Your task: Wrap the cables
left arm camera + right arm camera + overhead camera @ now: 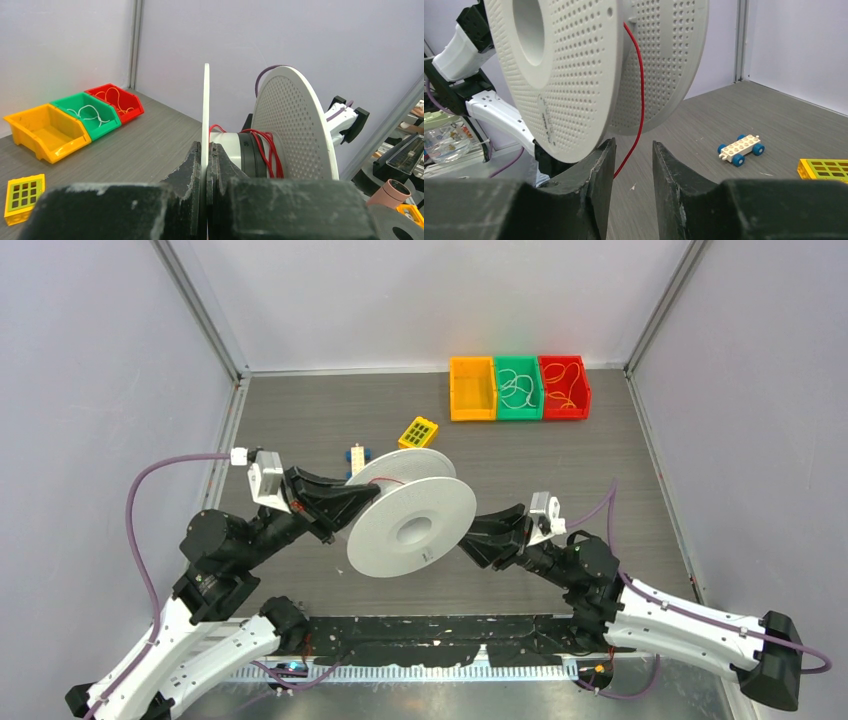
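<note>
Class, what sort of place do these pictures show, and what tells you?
Likely a robotics lab test cell: a left arm and right arm at a grey table, plain enclosing walls, three coloured bins.

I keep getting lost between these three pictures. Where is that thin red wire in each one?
Top external: the red wire shows as a short glimpse between the two discs of the spool, near the centre.
Left wrist: wound round the hub, right of centre.
Right wrist: hanging down the middle.
Shared landmark: the white perforated spool.
</note>
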### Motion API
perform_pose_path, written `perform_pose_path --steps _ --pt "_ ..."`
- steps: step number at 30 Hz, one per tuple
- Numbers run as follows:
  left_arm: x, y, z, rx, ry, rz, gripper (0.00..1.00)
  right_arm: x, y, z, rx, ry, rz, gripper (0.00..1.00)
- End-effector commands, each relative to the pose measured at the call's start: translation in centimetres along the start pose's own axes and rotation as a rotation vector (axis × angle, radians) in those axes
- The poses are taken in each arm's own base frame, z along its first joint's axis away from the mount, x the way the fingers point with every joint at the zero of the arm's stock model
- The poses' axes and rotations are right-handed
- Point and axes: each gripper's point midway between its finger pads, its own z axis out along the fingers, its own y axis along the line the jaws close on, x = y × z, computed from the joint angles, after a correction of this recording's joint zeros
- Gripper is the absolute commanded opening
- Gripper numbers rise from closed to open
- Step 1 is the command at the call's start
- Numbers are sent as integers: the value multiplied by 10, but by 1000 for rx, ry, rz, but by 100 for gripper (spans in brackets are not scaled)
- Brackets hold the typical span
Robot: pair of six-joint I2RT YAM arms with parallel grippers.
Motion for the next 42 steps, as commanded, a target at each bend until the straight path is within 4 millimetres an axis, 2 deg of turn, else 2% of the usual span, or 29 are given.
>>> perform_pose_path --steps 1,4,6,9,11,14,18,24,29,32,35,37,40,42 --pt "-38 -5 3 5 -144 7 0 -12 16 -3 -80 -44 9 38" --pt "-39 -6 3 4 -145 4 0 -7 25 -9 -136 -25 -11 40" --pt "-40 -7 2 7 -142 0 0 6 31 -13 -182 27 -53 46" --pt "-42 -11 1 19 -140 -13 0 29 28 -23 -205 117 -139 51" --pt "-44 -14 1 27 -138 -26 0 35 26 -28 -211 142 -184 53" --pt "-40 -14 2 26 -116 -57 0 31 21 -32 -190 137 -242 54" --pt "-36 -19 4 55 -94 -72 0 14 13 -34 -132 111 -278 54" --pt "-25 -17 5 42 24 -9 0 -28 -11 -39 59 13 -247 54" --pt "-8 -12 3 21 158 13 0 -82 -16 -50 148 -74 -259 54" --pt "6 -15 1 51 245 28 0 -129 -5 -51 136 -121 -294 54" --pt "20 -26 0 135 339 26 0 -150 10 -40 46 -84 -428 54" --pt "27 -35 -2 189 403 6 0 -153 14 -28 2 -13 -520 53" --pt "38 -46 -7 265 496 -26 0 -166 23 -4 -62 47 -588 52" --pt "50 -45 -11 280 555 -37 0 -172 28 15 -87 42 -582 52"
